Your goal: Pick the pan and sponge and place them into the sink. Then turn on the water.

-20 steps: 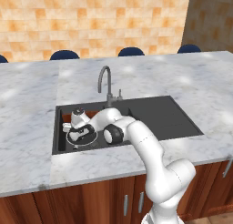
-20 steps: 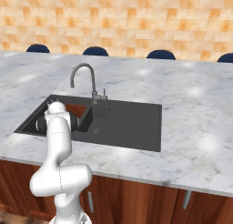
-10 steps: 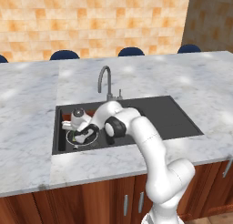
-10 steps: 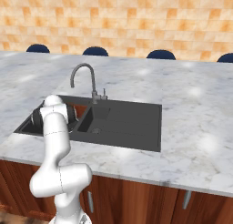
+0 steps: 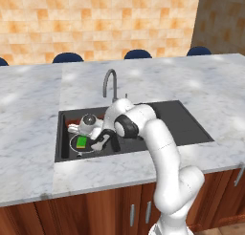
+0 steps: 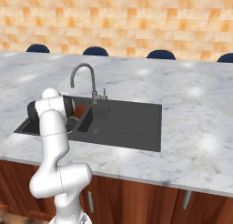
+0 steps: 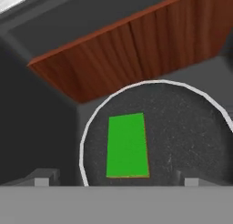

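Green sponge (image 7: 127, 145) flat inside dark pan (image 7: 182, 132), pan in sink (image 5: 186, 120), my fingers (image 7: 43, 177) spread wide at six o'clock, holding nothing

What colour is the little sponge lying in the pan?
Bright green. The sponge lies flat in the dark pan, clearest in the hand view.

Sponge (image 7: 127, 145) lies flat inside the pan (image 7: 191, 127), left of its centre in my hand view. Pan sits in the left basin of the sink (image 5: 186, 122), which is set into the worktop (image 5: 28, 114). Faucet (image 5: 109, 84) stands behind the sink, between the basins. My jaws hang spread just above the pan.
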Controlling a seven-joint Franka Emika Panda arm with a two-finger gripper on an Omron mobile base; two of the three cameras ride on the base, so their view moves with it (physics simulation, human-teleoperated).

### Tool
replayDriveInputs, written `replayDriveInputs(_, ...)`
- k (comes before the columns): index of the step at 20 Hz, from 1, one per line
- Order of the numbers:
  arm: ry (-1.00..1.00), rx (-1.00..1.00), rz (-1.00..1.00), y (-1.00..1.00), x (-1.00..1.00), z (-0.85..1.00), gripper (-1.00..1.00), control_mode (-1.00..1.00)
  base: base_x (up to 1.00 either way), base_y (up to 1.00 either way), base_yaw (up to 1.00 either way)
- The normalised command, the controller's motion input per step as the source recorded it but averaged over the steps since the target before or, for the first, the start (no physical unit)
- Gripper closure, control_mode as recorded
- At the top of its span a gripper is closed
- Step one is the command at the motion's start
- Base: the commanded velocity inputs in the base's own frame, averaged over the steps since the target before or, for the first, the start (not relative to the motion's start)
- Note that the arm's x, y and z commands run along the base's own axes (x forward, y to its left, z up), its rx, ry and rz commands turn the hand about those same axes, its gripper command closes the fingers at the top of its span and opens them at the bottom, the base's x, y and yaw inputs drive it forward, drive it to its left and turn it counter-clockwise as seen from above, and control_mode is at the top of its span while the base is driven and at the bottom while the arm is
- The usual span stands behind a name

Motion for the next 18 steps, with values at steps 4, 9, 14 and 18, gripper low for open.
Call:
replayDriveInputs(4, -0.04, 0.07, -0.03, -0.17, -0.43, 0.6, -1.0, -1.0, 0.0, 0.0, 0.0)
replayDriveInputs(9, -0.01, 0.08, -0.03, -0.2, -0.43, 0.61, -1.0, -1.0, 0.0, 0.0, 0.0)
replayDriveInputs(14, -0.01, 0.1, -0.04, -0.25, -0.43, 0.59, -1.0, -1.0, 0.0, 0.0, 0.0)
replayDriveInputs(18, -0.03, 0.04, -0.04, -0.23, -0.42, 0.54, -1.0, -1.0, 0.0, 0.0, 0.0)
